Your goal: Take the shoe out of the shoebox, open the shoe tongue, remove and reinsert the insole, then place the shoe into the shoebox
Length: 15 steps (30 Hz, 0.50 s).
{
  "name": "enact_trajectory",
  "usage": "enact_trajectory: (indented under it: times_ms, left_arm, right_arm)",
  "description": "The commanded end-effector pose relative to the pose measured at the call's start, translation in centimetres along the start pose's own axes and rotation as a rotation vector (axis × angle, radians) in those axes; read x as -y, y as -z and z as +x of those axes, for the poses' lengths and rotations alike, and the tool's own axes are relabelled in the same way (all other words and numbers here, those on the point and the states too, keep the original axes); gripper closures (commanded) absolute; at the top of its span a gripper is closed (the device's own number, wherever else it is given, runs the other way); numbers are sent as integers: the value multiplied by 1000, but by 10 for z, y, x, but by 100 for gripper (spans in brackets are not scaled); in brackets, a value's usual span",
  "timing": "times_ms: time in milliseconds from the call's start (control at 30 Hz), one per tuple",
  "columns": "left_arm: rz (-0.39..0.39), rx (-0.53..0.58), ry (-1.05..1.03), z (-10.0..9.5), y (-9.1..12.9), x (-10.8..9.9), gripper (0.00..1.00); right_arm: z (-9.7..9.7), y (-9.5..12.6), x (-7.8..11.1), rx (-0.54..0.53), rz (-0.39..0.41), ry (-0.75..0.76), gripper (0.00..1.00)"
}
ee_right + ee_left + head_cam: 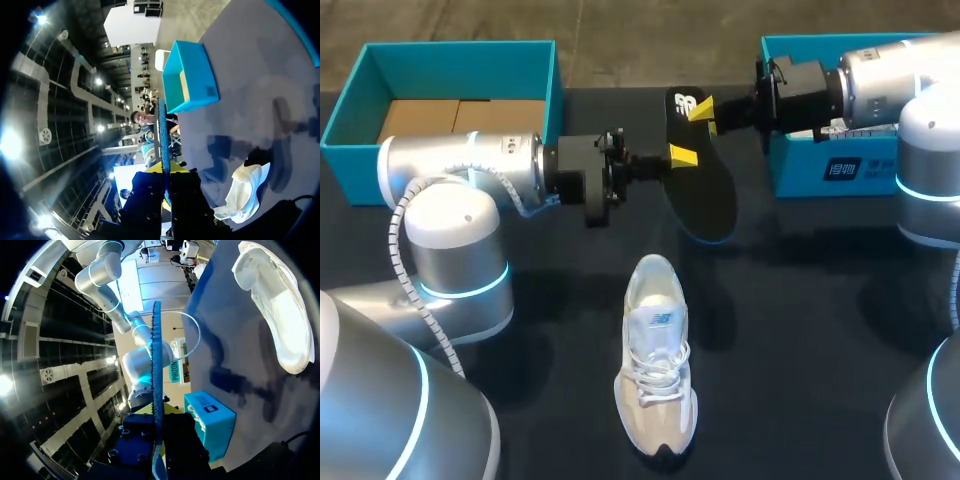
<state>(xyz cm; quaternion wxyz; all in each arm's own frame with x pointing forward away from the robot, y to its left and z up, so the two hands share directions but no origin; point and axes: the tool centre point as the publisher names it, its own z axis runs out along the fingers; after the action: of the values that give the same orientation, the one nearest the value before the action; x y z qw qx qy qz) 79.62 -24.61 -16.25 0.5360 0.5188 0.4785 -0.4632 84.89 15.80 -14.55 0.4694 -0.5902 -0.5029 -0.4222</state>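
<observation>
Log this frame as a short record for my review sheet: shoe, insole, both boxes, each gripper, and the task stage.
shoe: white sneaker on the table, laces up, outside both boxes
insole: black insole out of the shoe, held above the table
left gripper: shut on the insole's side edge
right gripper: shut on the insole's far end
left shoebox: teal, open, brown cardboard inside
right shoebox: teal, under the right arm
stage: insole removed, not yet reinserted
</observation>
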Motion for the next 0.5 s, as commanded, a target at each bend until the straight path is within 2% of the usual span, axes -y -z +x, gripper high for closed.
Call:
enact_trajectory:
  times_ms: [33,267,300,333,367,500]
  left_arm:
    - [0,-5,-1,0,-4,-3,100]
    - [3,-6,-5,0,-6,-2,100]
    - [3,-6,-6,0,-6,-2,100]
    - [3,-6,-7,0,-6,-2,100]
    - [3,-5,-7,-1,-6,-1,100]
    - [-2,-2,-10,-2,-1,1,100]
  right_arm:
    - [0,-1,1,2,0,-1,100]
    - [0,-1,1,2,0,-1,100]
    - [0,-1,2,3,4,-3,72]
    - [0,-1,2,3,5,-3,3]
    - [-1,-1,2,1,5,-6,0]
    - [-4,5,6,-14,-6,-5,0]
